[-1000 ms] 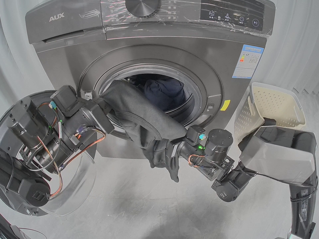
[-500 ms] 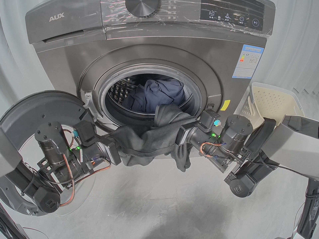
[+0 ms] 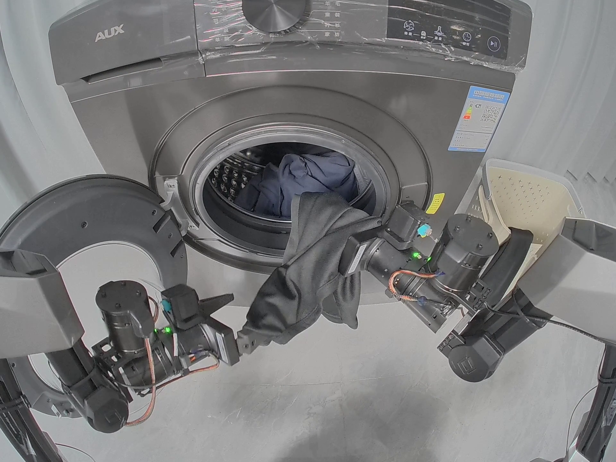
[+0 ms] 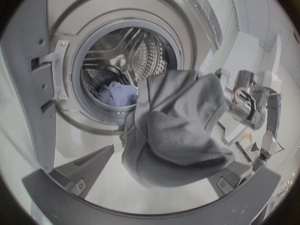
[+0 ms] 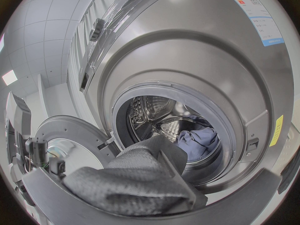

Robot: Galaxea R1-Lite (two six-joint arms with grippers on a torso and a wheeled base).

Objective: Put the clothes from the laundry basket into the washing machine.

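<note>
The washing machine (image 3: 115, 129) stands with its round door (image 3: 83, 213) swung open to the left. A blue garment (image 3: 308, 174) lies in the drum (image 4: 147, 57). A dark grey garment (image 3: 308, 264) stretches outside the opening between both grippers. My right gripper (image 3: 348, 251) is shut on its upper end at the lower right of the drum rim; the cloth covers the fingers (image 5: 150, 188). My left gripper (image 3: 237, 322) is drawn back in front of the machine, well above the floor, to the right of the open door. Its jaws stand wide apart, and the garment's lower end (image 4: 175, 141) lies over one finger.
The cream laundry basket (image 3: 539, 194) leans tipped against the machine's right side, behind my right arm. Bare grey floor (image 3: 308, 405) spreads in front of the machine. The open door sits close to my left arm.
My left arm drew back from the drum opening, dragging the grey garment's end out. My right gripper rose toward the drum rim with the other end.
</note>
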